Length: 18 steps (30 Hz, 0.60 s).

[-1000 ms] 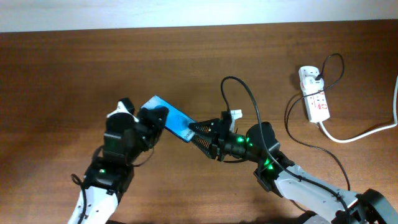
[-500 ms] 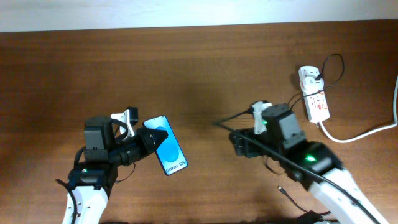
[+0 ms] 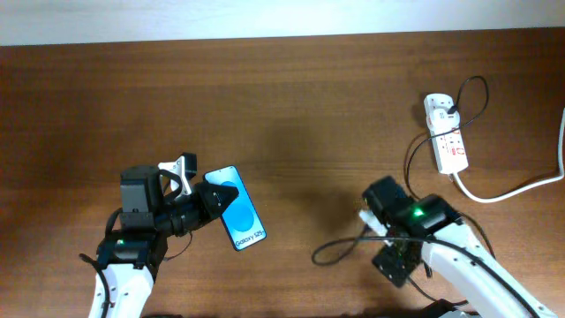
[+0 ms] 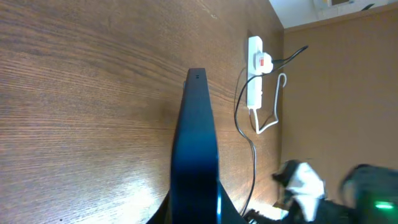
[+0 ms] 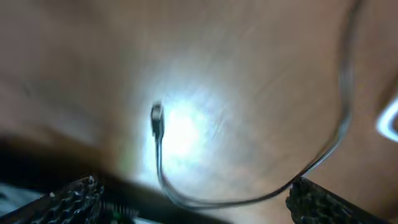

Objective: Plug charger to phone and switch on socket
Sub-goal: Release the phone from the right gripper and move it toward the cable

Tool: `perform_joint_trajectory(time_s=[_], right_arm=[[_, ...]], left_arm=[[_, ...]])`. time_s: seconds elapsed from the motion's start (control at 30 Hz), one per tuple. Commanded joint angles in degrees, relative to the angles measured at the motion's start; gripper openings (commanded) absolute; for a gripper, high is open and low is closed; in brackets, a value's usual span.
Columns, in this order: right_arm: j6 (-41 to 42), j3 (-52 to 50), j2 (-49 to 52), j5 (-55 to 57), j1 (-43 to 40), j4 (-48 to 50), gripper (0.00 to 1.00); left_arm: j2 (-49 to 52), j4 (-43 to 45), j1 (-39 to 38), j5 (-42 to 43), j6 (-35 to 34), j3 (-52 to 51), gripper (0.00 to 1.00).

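My left gripper (image 3: 207, 205) is shut on the phone (image 3: 237, 215), held off the table with its blue "Galaxy S25+" screen facing up. In the left wrist view the phone (image 4: 196, 143) shows edge-on between my fingers. My right gripper (image 3: 395, 263) is open near the front edge, pointing down. In the right wrist view its fingers (image 5: 68, 199) stand wide apart, and the charger's small plug tip (image 5: 157, 117) lies loose on the table between and beyond them. The black cable (image 3: 408, 166) runs from its plug head (image 3: 451, 111) in the white socket (image 3: 446, 132).
The socket's thick white cord (image 3: 512, 189) runs off the right edge. The socket (image 4: 255, 74) and the black cable show far ahead in the left wrist view. My right arm's own cable loops out left of its gripper.
A second ago both grippers met at the phone, then parted. Since half a second ago my right arm has swung toward the front edge; the cable tip lies on the table. The left arm holds still.
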Motion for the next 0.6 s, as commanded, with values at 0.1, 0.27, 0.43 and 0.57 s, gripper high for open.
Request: perform_joint_trajectory(time_s=[0.1,0.27,0.43,0.57], right_arm=[[-7.13,-3.61,1.25,5.03,-0.20,3.87,0.57],[-16.85,-1.73,1.25,16.96,-7.04,-7.43,0.19],[-16.85,-1.44,-1.62,0.33,-13.42,-4.44,0.88],[-16.63,-1.25,-6.71,-5.92,-11.02,-2.62,0.89]], left_arm=[[-0.33,0.39,0.20,1.92,0.74,0.48,0.00],[-0.33,0.39,0.20,1.90,0.74,0.48,0.00],[-0.33,0.39,0.20,1.42,0.74,0.48,0.02],[-0.33,0.39,0.20,1.27,0.74,0.48,0.04]])
